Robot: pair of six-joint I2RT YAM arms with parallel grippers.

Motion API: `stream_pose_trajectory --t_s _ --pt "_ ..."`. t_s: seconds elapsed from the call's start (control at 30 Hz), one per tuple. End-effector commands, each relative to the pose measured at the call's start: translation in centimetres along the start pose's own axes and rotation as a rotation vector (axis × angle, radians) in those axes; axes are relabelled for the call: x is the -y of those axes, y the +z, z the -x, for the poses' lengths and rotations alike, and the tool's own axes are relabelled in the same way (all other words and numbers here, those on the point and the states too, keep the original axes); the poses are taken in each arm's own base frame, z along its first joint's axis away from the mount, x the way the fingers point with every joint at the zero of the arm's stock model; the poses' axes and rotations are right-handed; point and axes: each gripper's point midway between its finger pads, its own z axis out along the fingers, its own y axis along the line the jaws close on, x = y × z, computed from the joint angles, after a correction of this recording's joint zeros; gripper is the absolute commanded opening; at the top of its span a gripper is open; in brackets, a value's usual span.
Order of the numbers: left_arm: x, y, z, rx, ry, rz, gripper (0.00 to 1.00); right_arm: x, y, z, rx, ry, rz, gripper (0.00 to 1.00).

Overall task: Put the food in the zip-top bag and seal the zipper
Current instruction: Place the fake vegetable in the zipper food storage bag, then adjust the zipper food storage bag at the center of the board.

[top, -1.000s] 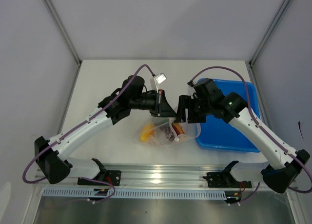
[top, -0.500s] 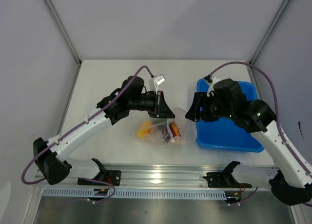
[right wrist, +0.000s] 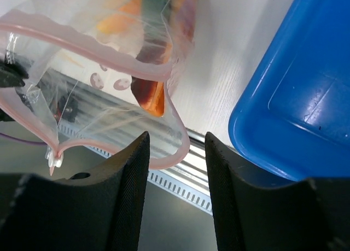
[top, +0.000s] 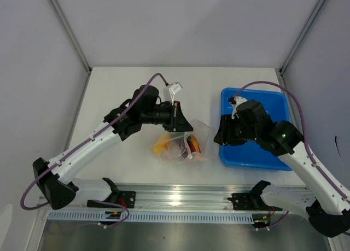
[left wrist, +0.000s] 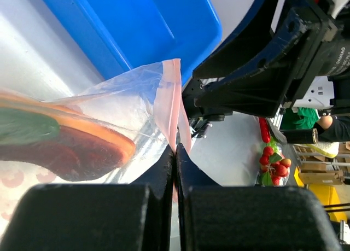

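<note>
The clear zip-top bag hangs over the white table between the arms. The yellow-orange piece and the red-brown piece are inside it. My left gripper is shut on the pink zipper strip at the bag's corner. In the left wrist view the cucumber and the red-brown piece show through the plastic. My right gripper is open beside the bag, over the blue tray's left edge. In the right wrist view its fingers frame the bag's gaping pink rim without gripping it.
The blue tray sits right of the bag and also shows in the right wrist view. A metal rail runs along the near table edge. White walls and frame posts stand behind and to the sides.
My right gripper has drawn back from the bag's mouth toward the right and now hovers at the tray's left edge. My left gripper keeps its hold; the bag shifted slightly left.
</note>
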Motion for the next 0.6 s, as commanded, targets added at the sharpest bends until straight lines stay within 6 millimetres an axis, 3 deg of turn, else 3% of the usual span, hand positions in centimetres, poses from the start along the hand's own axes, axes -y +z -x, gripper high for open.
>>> stream_pose_trajectory --t_s 0.0,0.2,0.4,0.53,0.57 --pt "1.9 -1.7 2.6 0.11 0.033 -0.019 0.01 -1.1 -1.2 1.1 0.084 -0.031 0.078 0.48" --pt "2.5 -1.5 3.6 0.164 -0.007 -0.045 0.0 -2.0 0.5 0.2 0.021 -0.043 0.13 0.49" --pt "2.4 -1.5 3.1 0.155 -0.023 -0.048 0.01 -1.4 2.7 1.2 0.02 -0.067 0.074 0.45" --pt "1.6 -2.0 2.4 0.162 -0.023 -0.015 0.01 -0.8 4.3 1.9 0.014 -0.078 0.061 0.32" --pt "1.5 -2.1 2.2 0.161 -0.025 -0.012 0.01 -1.0 4.8 2.4 0.023 -0.076 0.08 0.2"
